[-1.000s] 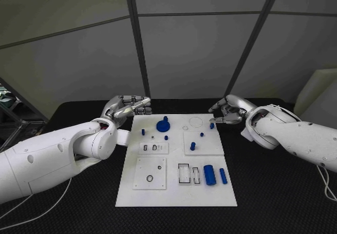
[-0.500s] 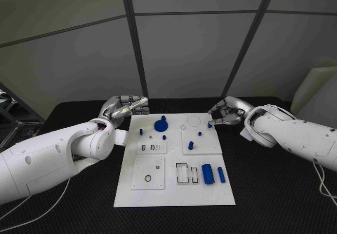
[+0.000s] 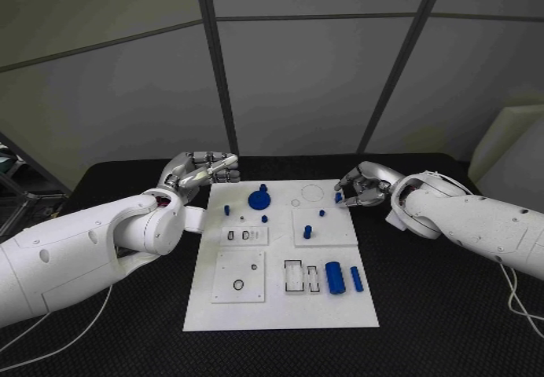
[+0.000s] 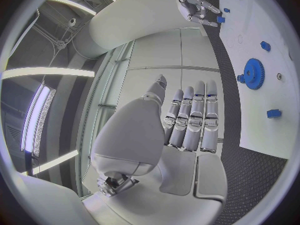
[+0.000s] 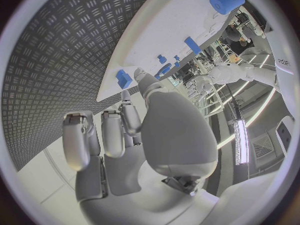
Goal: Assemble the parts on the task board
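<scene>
White and flat, the task board (image 3: 280,267) is lying in the middle of the black surface (image 3: 453,314), with wide bare bands of it running along the board's left and right edges and across the near edge. Blue parts are sitting on the board: a gear (image 3: 259,200) near its far left corner, small pegs (image 3: 308,232) around the middle, and a thick cylinder (image 3: 335,277) beside a thin one (image 3: 356,279) toward the near right corner. The left hand (image 3: 202,174) is hovering just off the board's far left corner, fingers straight and close together, holding nothing. The right hand (image 3: 357,188) is hanging at the board's far right corner, fingers curled in next to a small blue peg (image 3: 339,197); whether it is gripping that peg I cannot tell.
</scene>
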